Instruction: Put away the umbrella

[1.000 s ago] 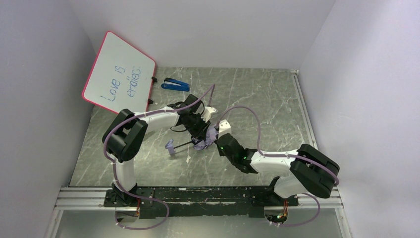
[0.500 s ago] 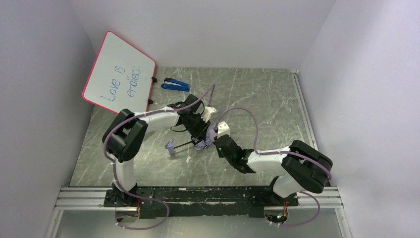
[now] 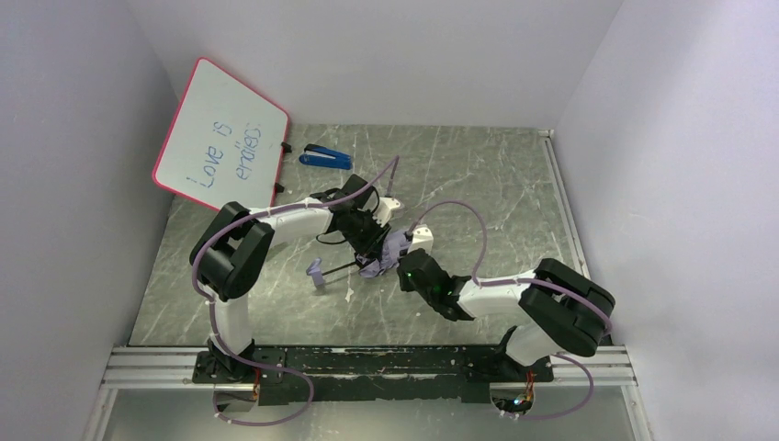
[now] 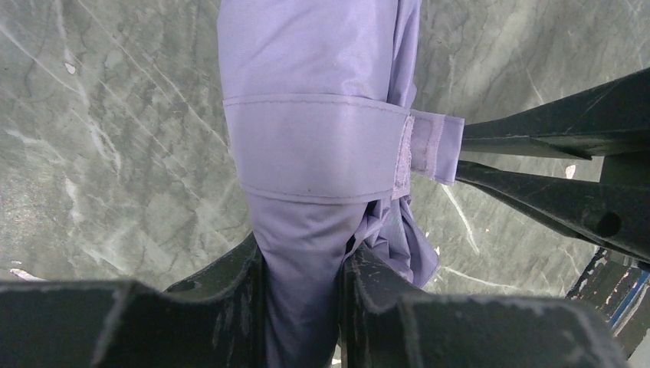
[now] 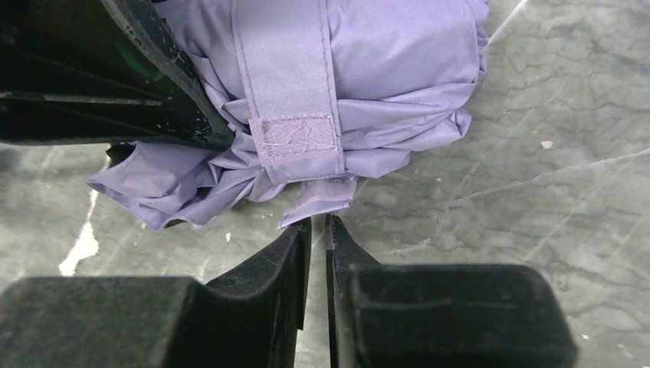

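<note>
Down low at the centre, left fingers (image 4: 222, 307) pinch tight on the pale lilac folding fabric umbrella (image 4: 306, 61). Right fingers (image 5: 268, 268) stand a slit apart, tips at the loose tab of its fastening strap (image 5: 283, 61). The right arm (image 3: 496, 294) has swung its elbow inward since a second ago, and the umbrella hasn't budged. The canopy's bundled and crumpled, strap wrapped round, low at the middle of the grey marbled table (image 3: 478, 175), with the small lilac handle (image 3: 315, 274) poking out left.

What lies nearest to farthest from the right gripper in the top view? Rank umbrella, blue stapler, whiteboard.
1. umbrella: centre, just left of the right gripper.
2. blue stapler: farther back, left of centre.
3. whiteboard: far-left corner, leaning.
</note>
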Controlling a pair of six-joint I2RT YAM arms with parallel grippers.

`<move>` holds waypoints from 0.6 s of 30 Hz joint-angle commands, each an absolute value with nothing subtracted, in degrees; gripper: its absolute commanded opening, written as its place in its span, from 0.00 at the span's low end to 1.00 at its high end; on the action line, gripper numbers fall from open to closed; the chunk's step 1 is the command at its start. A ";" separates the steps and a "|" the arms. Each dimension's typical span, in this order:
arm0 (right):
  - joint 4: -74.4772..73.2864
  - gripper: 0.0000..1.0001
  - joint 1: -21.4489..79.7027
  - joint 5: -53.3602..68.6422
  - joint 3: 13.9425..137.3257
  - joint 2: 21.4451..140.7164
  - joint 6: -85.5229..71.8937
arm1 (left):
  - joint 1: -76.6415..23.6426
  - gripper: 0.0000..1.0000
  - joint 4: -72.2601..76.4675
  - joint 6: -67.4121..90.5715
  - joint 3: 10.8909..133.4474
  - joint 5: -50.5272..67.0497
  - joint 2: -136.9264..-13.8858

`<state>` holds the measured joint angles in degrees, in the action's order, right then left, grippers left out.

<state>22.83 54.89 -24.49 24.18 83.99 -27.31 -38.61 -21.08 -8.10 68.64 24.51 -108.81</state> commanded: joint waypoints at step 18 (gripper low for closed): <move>48.69 0.50 41.53 -4.08 11.81 83.15 -46.59 | -38.14 0.05 -25.68 -8.53 68.75 17.36 -110.74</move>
